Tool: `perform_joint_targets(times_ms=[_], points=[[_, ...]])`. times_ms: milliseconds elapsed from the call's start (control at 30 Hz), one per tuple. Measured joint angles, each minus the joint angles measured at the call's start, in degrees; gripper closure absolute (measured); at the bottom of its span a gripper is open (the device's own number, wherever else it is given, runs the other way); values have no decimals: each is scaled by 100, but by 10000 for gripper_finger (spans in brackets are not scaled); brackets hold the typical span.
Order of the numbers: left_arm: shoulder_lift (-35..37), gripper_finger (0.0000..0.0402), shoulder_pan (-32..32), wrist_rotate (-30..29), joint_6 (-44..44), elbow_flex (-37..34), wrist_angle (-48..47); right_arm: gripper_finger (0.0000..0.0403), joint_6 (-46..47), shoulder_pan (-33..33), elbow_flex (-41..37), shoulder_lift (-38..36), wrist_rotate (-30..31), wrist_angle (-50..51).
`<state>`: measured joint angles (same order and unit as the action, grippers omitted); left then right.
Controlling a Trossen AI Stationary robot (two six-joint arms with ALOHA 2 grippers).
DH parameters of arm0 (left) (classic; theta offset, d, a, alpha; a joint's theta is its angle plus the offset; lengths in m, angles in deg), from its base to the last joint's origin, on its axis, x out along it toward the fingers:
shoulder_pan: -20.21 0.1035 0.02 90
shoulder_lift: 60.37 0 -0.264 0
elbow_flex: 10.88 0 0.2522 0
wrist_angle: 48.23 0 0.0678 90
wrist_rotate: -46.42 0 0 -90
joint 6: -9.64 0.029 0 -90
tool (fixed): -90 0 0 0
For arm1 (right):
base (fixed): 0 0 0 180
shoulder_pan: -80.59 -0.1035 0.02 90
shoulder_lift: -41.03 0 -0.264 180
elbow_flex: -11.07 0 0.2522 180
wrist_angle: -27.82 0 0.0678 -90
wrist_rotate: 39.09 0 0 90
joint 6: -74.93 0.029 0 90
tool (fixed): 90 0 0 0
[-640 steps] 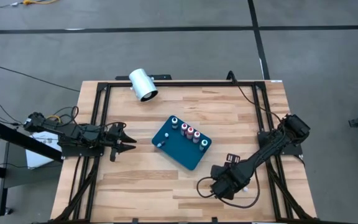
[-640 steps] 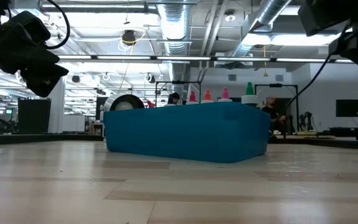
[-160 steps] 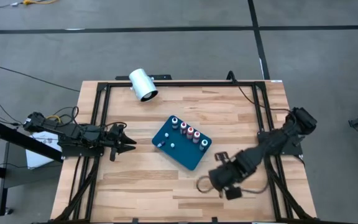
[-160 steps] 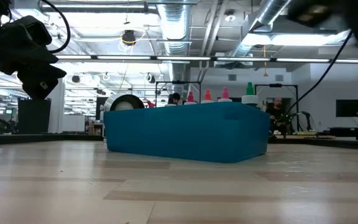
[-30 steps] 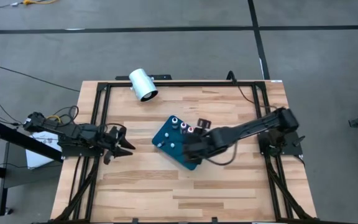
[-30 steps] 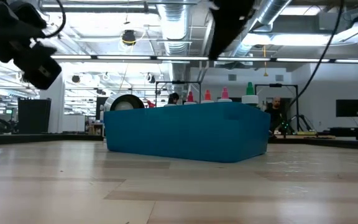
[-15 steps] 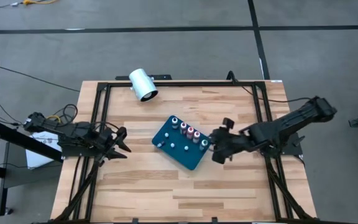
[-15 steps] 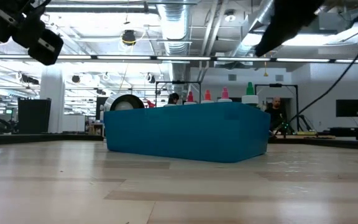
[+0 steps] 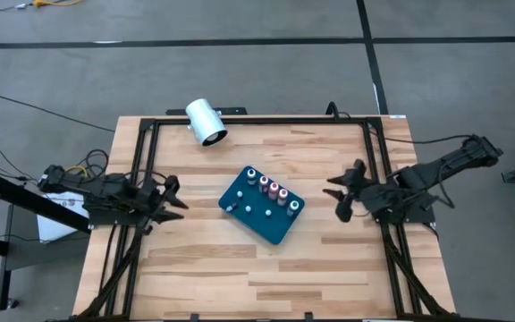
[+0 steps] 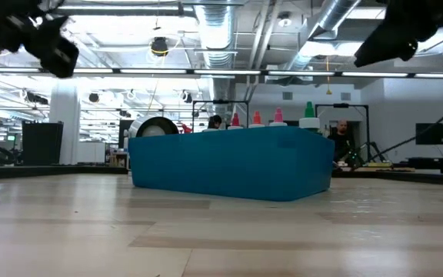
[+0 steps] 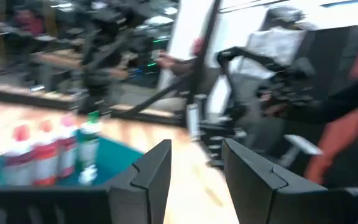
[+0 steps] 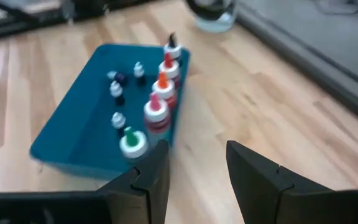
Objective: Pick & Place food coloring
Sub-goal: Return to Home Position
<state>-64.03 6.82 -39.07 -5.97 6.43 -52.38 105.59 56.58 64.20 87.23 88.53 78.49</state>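
Observation:
The teal tray (image 9: 271, 224) lies mid-table. A row of food coloring bottles (image 9: 274, 189) stands along its far right wall, with red tops and a green one (image 12: 132, 143). Several smaller food coloring bottles (image 12: 117, 90) sit on the tray's floor. My right gripper (image 9: 342, 195) hangs open over the table to the right of the tray, nothing between its fingers (image 12: 148, 177). My left gripper (image 9: 173, 195) stands open near the table's left edge, pointing at the tray, and is also empty (image 11: 194, 168).
A white cylinder (image 9: 206, 122) lies on its side at the far edge, left of centre. A black frame (image 9: 240, 120) runs around the tabletop. Bare wood lies in front of the tray and between it and each gripper.
My right gripper has drawn back from above the tray toward the table's right edge, rising and turning as it went. My left gripper has risen a little and tipped upward. The tray and bottles have kept still.

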Motion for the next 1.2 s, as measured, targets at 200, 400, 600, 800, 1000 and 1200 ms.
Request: perform_joint_targets(times_ms=[200, 400, 600, 800, 1000, 1200], points=[[-4, 267, 402, -184, -12, 0, -369, 257, 478, 2, -566, -881, 573, 248], [-2, 267, 893, 313, 79, 0, -217, 255, 831, -138, -1085, -1752, 659, 166], [-2, 267, 1408, 979, 41, 0, -162, 259, 293, -398, -1355, -2474, 621, -462], [-4, 267, 1921, 1711, 77, 0, 84, 261, -276, -589, -1562, -2967, 602, -998], [-2, 267, 2385, 2162, -133, 0, 96, 259, -574, -650, -2019, -3417, 567, -1442], [-2, 267, 2728, 2255, -159, 0, 86, 264, -580, -649, -2366, -3764, 479, -1404]])
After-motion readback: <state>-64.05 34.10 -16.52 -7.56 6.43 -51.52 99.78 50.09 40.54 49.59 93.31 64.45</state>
